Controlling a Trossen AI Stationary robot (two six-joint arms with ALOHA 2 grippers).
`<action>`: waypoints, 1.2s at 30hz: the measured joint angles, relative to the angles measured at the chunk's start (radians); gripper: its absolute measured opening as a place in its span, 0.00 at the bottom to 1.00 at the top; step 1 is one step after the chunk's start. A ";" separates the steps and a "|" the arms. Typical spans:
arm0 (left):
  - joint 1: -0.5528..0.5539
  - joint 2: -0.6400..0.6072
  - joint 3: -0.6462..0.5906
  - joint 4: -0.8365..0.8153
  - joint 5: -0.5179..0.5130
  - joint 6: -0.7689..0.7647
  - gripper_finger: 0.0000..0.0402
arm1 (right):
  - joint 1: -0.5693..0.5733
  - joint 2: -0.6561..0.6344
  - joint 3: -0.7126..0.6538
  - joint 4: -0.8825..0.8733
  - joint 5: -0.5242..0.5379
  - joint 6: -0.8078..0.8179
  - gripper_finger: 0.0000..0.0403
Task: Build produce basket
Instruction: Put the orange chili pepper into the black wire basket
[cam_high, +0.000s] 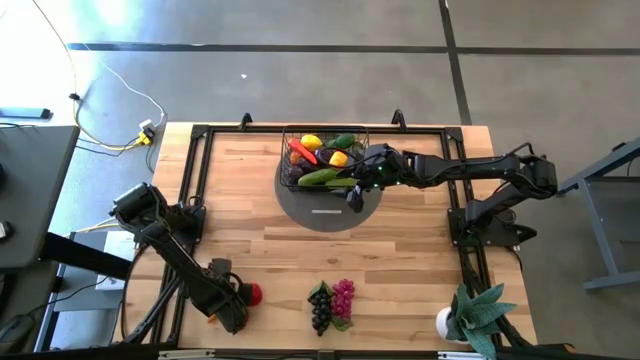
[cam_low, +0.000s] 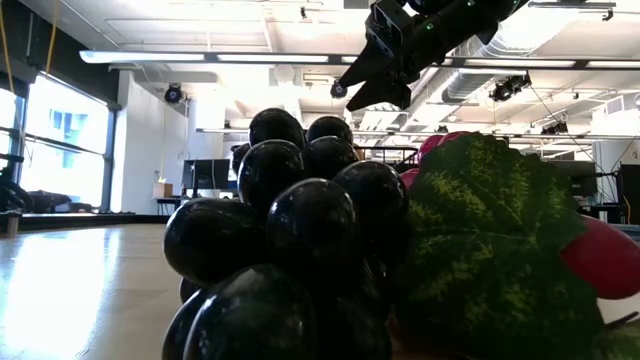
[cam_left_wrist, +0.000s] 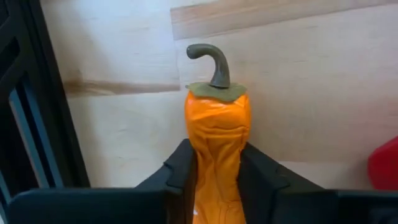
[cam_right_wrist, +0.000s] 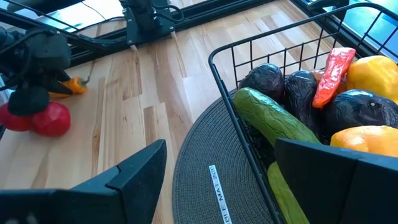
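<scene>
Dark grapes (cam_low: 290, 240) fill the low view, with a pink bunch (cam_high: 343, 296) touching them on the desk (cam_high: 400, 260); both lie well apart from either arm and are yet to be packed. Your left gripper (cam_left_wrist: 214, 180) has its jaws pinched on an orange pepper (cam_left_wrist: 216, 149), which lies on its side between them, just off the desk's near-left frame. A red tomato (cam_high: 254, 294) sits just beside those jaws, and the right wrist view shows what may be a second red piece next to it; these too are waiting. Your right gripper (cam_right_wrist: 221, 180) hovers with jaws wide and empty over the grey mat (cam_right_wrist: 205, 186), the basket (cam_high: 290, 160) just beside them. It already holds a cucumber (cam_right_wrist: 273, 121), eggplants (cam_right_wrist: 364, 109), a red pepper (cam_right_wrist: 333, 74) and yellow pieces (cam_right_wrist: 373, 71). Judged from this, you are better than halfway: the basket is well stocked, and the held pepper, the red produce and both grape bunches are what is left to carry across.
</scene>
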 joint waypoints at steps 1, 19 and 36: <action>0.000 -0.003 -0.001 -0.001 -0.004 0.001 0.18 | 0.000 0.000 0.000 0.000 0.000 0.000 0.70; 0.089 -0.352 -0.002 -0.243 -0.367 0.060 0.19 | 0.011 0.000 0.000 -0.001 -0.002 0.044 0.70; 0.553 -0.647 -0.002 -0.239 -0.761 0.807 0.19 | 0.159 0.000 0.000 -0.012 0.008 0.165 0.70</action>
